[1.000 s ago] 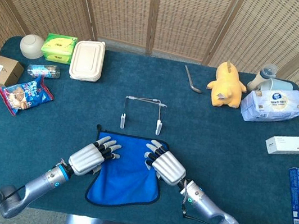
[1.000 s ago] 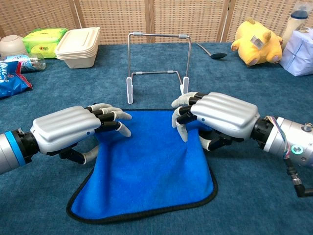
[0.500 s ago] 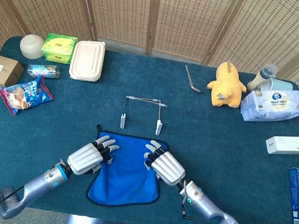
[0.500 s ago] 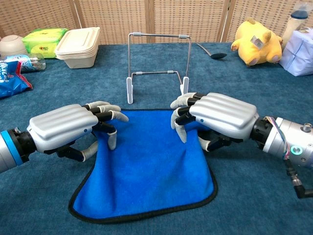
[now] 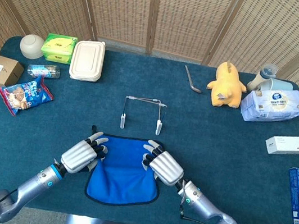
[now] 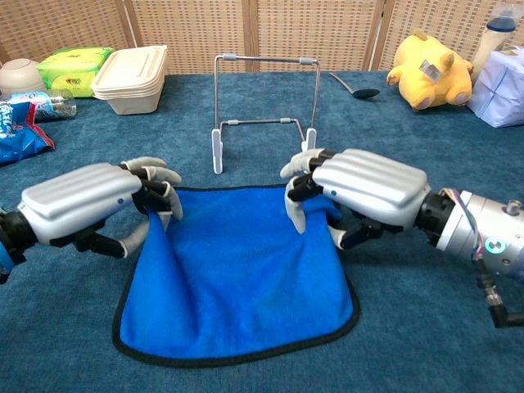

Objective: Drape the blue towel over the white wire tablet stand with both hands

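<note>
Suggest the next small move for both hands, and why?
Probably lift both far corners together. The left hand and right hand each pinch a far corner of the blue towel, which mostly lies flat, while the white wire tablet stand stands bare just beyond it.

bare cloth (image 6: 246, 160) before stand (image 6: 264, 106)
</note>
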You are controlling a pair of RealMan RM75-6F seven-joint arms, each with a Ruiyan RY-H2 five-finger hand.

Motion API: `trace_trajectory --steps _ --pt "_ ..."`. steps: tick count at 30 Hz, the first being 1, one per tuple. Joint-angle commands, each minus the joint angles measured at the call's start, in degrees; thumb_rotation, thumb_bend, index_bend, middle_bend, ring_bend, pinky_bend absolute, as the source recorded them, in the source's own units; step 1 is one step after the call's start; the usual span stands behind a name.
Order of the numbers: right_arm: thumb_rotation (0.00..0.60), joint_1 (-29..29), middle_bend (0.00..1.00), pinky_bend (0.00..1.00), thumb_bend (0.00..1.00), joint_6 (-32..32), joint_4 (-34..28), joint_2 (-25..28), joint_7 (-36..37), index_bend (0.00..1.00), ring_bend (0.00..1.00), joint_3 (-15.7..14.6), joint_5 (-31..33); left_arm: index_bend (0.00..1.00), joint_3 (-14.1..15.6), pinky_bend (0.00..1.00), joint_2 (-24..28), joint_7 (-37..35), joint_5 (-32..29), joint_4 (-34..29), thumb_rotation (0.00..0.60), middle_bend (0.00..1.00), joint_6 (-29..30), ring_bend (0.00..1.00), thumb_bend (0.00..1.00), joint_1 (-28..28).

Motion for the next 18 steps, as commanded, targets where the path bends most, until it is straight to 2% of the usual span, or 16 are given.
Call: trace_trajectory --steps 1,8,14,18 --pt "0.600 -0.01 0.44 0.13 0.50 0.78 -2.92 2.12 -0.27 0.93 0.18 1.70 1.13 0.76 -1.04 0.00 1.95 -0.98 -0.44 -2.43 0.600 0.39 1.91 0.17 0.72 0.57" --pt "0.600 0.26 0.44 0.13 0.49 0.87 -10.71 7.87 -2.12 0.94 0.19 4.96 3.54 0.77 -3.78 0.00 5.59 -2.75 -1.00 -6.88 0.600 0.40 4.11 0.18 0.72 0.13" --pt "0.600 0.58 0.44 0.13 0.49 0.73 -19.33 16.32 -3.93 0.93 0.19 9.71 7.13 0.77 -9.65 0.00 10.12 -7.21 -3.57 -11.48 0.600 0.40 6.00 0.18 0.71 -1.43" --pt "0.600 0.79 0.44 0.13 0.49 -0.13 -23.16 20.14 -4.47 0.93 0.19 12.58 10.12 0.76 -12.90 0.00 10.97 -10.24 -5.31 -12.03 0.600 0.40 6.73 0.18 0.70 -2.38"
